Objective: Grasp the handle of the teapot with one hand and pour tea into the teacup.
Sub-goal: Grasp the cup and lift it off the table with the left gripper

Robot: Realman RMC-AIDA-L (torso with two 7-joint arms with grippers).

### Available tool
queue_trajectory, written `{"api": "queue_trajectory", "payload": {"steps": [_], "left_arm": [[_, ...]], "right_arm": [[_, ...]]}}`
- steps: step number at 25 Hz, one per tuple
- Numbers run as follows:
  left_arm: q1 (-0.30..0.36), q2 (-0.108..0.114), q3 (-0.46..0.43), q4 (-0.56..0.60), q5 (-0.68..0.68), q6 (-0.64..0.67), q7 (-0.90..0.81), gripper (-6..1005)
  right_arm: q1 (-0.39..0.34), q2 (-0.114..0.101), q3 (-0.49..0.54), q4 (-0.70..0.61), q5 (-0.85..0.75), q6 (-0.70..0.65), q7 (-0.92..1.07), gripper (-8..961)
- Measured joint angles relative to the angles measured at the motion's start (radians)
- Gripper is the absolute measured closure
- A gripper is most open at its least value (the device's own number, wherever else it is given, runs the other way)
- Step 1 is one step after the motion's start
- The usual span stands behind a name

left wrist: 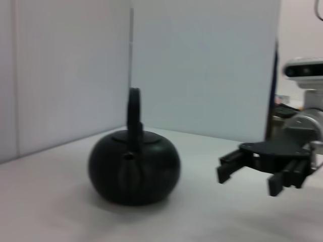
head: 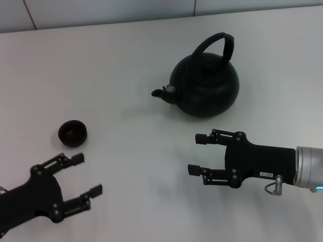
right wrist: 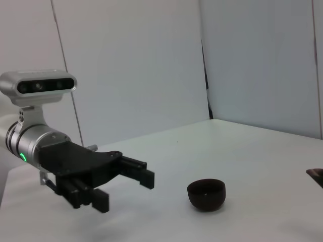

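Observation:
The matte-black teapot (head: 204,85) stands upright at the back right of the white table, its spout (head: 161,92) pointing left and its arched handle (head: 222,43) rising over the lid. Far to the left, the small dark teacup (head: 73,132) sits nearer the front. My right gripper (head: 197,154) hovers open in front of the teapot, apart from it, fingers pointing left. At the front left, just in front of the teacup, my left gripper (head: 87,174) is open and holds nothing. The left wrist view shows the teapot (left wrist: 133,166) and the right gripper (left wrist: 247,174); the right wrist view shows the teacup (right wrist: 206,194) and the left gripper (right wrist: 125,190).
The white table (head: 126,65) runs back to a pale wall (head: 101,10). Bare tabletop lies between the teacup and the teapot.

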Motion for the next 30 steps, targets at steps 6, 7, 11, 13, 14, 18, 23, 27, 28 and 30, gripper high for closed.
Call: {"api": "queue_trajectory", "payload": {"steps": [6,7,11,13,14,18,23,27,28,30], "left_arm": [[0.038,0.0,-0.027,0.001,-0.11,-0.043,0.006,215],[0.047,0.0,-0.033,0.002,-0.135,-0.062,0.009,215],[0.056,0.0,-0.036,0.007,-0.159,-0.099,0.01,218],[0.063,0.001,-0.037,0.01,-0.188,-0.141,0.011,220],[0.063,0.001,-0.037,0.01,-0.188,-0.141,0.011,220],[0.07,0.001,-0.037,0.011,-0.225,-0.151,0.012,223],[0.067,0.001,-0.037,0.011,-0.227,-0.166,0.019,227],[0.064,-0.001,-0.031,0.005,-0.227,-0.2,0.037,230],[0.063,-0.002,-0.029,0.003,-0.227,-0.216,0.041,230],[0.062,-0.003,-0.029,0.001,-0.225,-0.236,0.054,232]], "right_arm": [[0.0,0.0,0.0,0.0,0.0,0.0,0.0,194],[0.0,0.0,0.0,0.0,0.0,0.0,0.0,194],[0.0,0.0,0.0,0.0,0.0,0.0,-0.001,194],[0.0,0.0,0.0,0.0,0.0,0.0,0.0,194],[0.0,0.0,0.0,0.0,0.0,0.0,0.0,195],[0.0,0.0,0.0,0.0,0.0,0.0,0.0,194],[0.0,0.0,0.0,0.001,0.001,0.0,0.0,194],[0.0,0.0,0.0,0.002,0.003,0.0,-0.001,194],[0.0,0.0,0.0,0.002,0.003,0.0,0.0,194],[0.0,0.0,0.0,0.002,0.004,0.0,-0.001,194]]}}
